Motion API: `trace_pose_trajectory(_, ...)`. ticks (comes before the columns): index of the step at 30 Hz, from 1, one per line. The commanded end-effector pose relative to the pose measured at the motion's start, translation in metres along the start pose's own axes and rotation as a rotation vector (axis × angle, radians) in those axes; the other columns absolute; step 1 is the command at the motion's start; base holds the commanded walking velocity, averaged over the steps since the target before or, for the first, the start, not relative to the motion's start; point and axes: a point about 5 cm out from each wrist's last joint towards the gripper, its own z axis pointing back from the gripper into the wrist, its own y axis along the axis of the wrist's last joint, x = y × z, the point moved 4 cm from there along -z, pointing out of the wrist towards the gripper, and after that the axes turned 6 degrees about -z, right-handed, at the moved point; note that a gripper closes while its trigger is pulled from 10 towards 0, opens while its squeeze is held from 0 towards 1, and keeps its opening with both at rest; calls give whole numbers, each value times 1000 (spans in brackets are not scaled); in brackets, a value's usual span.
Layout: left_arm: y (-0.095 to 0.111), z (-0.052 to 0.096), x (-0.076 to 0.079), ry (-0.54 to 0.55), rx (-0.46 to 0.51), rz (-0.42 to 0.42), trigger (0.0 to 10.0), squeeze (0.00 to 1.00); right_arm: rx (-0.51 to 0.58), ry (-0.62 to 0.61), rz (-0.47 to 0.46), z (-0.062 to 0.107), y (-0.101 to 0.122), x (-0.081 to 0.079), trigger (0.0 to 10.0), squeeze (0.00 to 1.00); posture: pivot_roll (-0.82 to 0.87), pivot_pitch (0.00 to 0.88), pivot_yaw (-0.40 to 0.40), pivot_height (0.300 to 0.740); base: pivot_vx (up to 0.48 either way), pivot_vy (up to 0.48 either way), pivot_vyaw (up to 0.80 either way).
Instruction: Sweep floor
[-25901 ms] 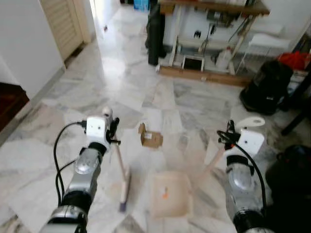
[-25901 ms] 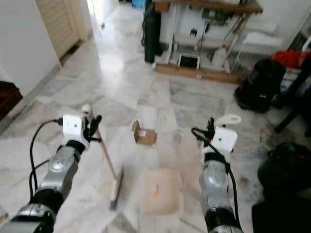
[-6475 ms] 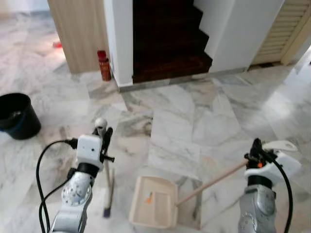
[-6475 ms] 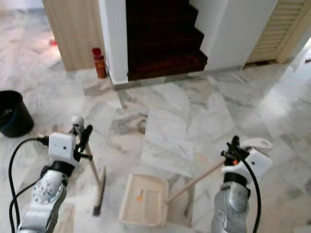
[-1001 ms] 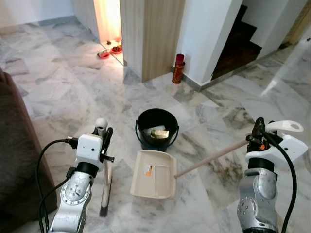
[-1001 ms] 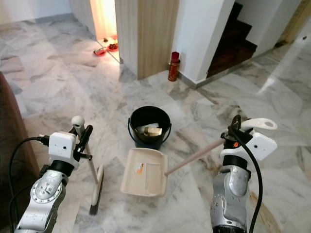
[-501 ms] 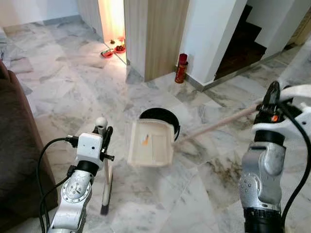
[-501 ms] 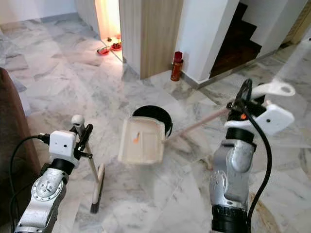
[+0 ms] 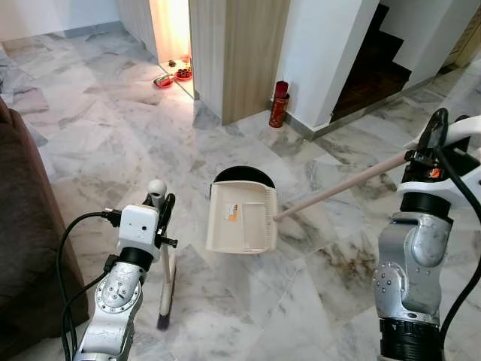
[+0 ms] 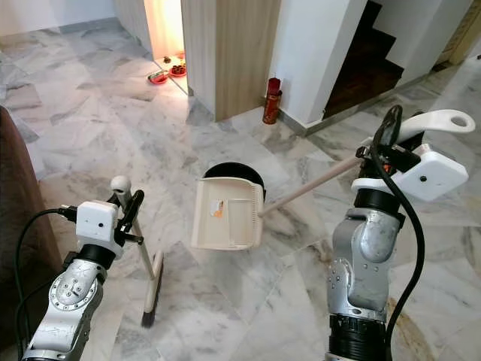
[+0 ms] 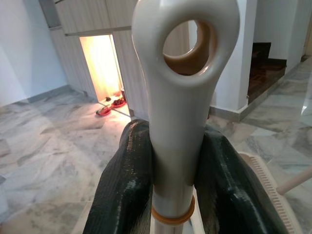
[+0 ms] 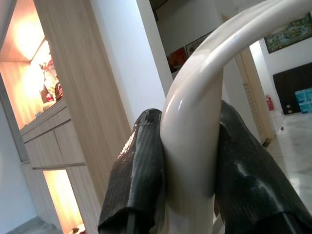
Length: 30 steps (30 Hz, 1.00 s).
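My right gripper [image 10: 385, 147] is shut on the cream handle end [image 12: 195, 131] of a long wooden pole carrying a cream dustpan [image 10: 225, 213]. The dustpan hangs tilted in the air over a black bucket [image 10: 234, 174], hiding most of it. A small orange scrap clings inside the pan. My left gripper [image 9: 161, 211] is shut on the cream handle [image 11: 180, 112] of a short broom [image 9: 164, 293]. The broom stands nearly upright, its bristle head resting on the marble floor [image 9: 248, 301] to the left of the dustpan.
A dark sofa [image 9: 26, 226] lies along the left edge. Behind the bucket stand a wooden panel wall, a white pillar and a red canister [image 9: 279, 104]. Dark stairs [image 9: 372, 68] rise at back right. Red bowls [image 9: 174, 77] sit in a lit alcove.
The right arm has lifted the dustpan up over the bucket, hiding more of it. The left arm and broom have held still.
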Motion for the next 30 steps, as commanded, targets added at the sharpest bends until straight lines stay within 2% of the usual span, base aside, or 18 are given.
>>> trace_pose_trajectory(1,10,-1,-1,-3,41,-22,10000,0,79,0,-29,-4,20,-3,10000,0,179,66,-70,740,0,0,0)
trace_pose_trajectory(8,10,-1,-1,-1,38,-29,10000,0,74,-9,-31,-3,20,-1,10000,0,180,66,-72,740,72,0,0)
trace_pose_trajectory(30,9,-1,-1,5,36,-33,10000,0,60,-11,-38,-1,18,0,10000,0,185,61,-75,740,328,0,0)
